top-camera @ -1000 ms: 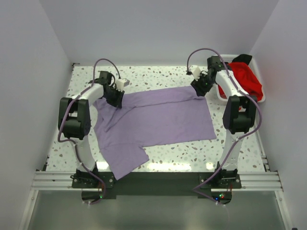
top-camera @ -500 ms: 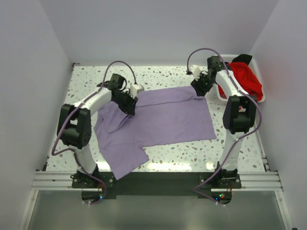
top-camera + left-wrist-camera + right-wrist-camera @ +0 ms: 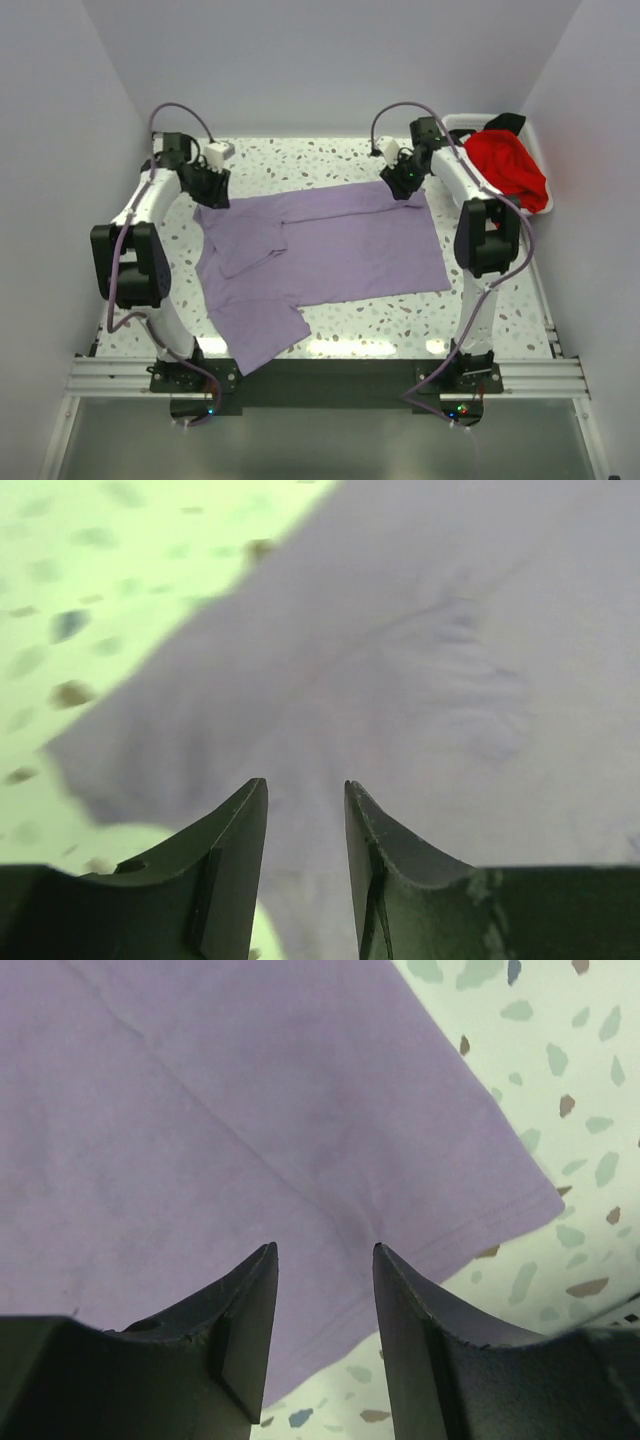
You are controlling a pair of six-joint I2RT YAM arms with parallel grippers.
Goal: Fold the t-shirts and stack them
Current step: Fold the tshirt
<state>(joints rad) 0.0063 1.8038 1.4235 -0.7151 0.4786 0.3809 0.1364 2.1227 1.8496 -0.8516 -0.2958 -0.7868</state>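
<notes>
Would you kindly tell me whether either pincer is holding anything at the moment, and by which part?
Nothing is held: the left pincer and right pincer are both open over far corners of the lavender t-shirt.

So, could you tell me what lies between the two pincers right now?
Only the purple t-shirt, its far edge running from the left pincer to the right pincer, as the top view shows.

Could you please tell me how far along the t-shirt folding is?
Barely started: the lavender t-shirt lies spread flat, one sleeve apparently turned in. In hand: left pincer and right pincer, both open, sit over its far corners. To do: finishing that fold, then the red t-shirt in the basket.
</notes>
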